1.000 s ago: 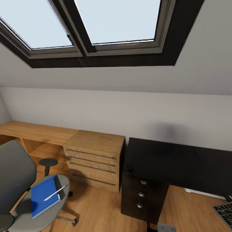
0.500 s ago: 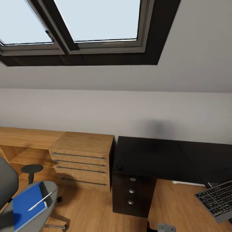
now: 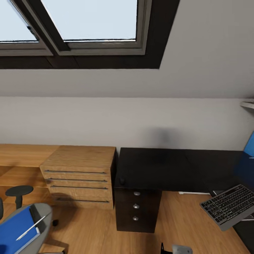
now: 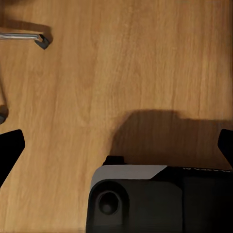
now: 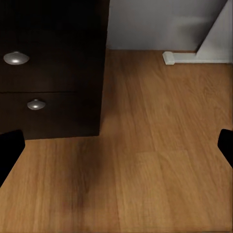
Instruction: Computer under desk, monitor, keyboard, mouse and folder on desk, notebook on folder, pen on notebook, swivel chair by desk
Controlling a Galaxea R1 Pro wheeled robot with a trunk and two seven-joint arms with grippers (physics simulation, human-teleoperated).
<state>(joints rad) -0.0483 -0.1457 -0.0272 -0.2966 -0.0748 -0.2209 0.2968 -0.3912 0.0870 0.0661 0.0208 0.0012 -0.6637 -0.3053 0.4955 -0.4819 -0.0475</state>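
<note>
The black bench (image 3: pixel 169 169) stands against the wall, its top bare except for a small dark mouse (image 3: pixel 122 181) at the near corner. The keyboard (image 3: pixel 229 205) lies tilted at its right end. The folder (image 3: pixel 16 229) with the pen (image 3: pixel 30 227) waits on the chair (image 3: pixel 44 215), probably for later. Both tools are spread wide and grip nothing, their fingertips (image 5: pixel 9 150) apart over the wooden floor (image 5: pixel 160 160).

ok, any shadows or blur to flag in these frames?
Head view: soft dark smudge on the wall above the black desk; keyboard keys sharp. Left wrist view: a hard-edged shadow on the wood floor above the grey robot part. Right wrist view: a diffuse shadow on the floor beside the drawer unit; fingers plain black.
</note>
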